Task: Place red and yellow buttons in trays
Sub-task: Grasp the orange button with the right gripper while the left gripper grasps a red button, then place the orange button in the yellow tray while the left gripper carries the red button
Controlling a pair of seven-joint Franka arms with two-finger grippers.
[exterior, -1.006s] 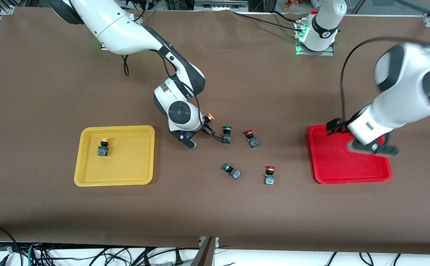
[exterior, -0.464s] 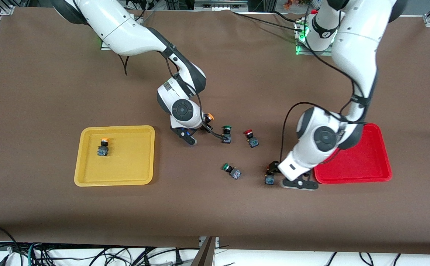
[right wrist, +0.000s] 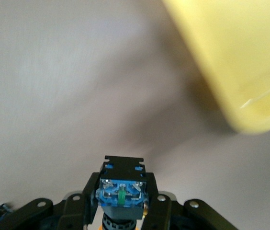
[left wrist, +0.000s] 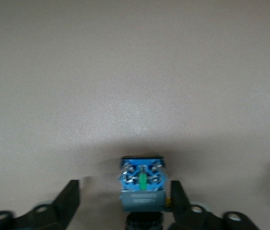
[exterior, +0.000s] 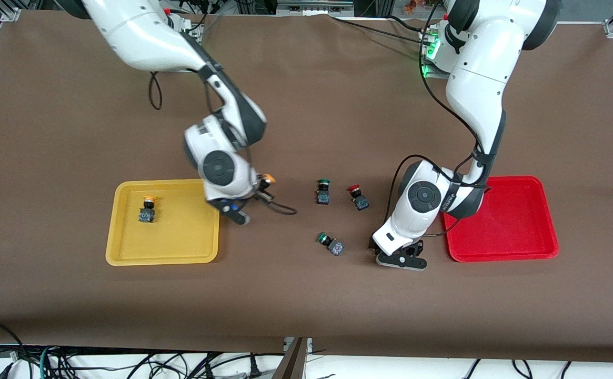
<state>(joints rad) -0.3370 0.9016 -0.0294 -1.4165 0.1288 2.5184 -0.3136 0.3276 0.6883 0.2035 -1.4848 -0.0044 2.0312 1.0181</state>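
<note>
Carrying a yellow-capped button (right wrist: pixel 122 190) clamped in the right gripper (exterior: pixel 243 202), above the tabletop just off the yellow tray (exterior: pixel 127 252), which already holds another yellow-capped button (exterior: pixel 147 209). Straddling a button (left wrist: pixel 142 187) beside the red tray (exterior: pixel 501 250), left gripper (left wrist: pixel 125 203) fingers partly apart, one pad (left wrist: pixel 70 199) clear of it. Likely risks: early release short of the rim; uneven closing tipping the button.

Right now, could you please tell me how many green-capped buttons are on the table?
2 green-capped buttons: one beside the red-capped button; the other tipped over, nearer the front camera. The arms could hide more.
</note>
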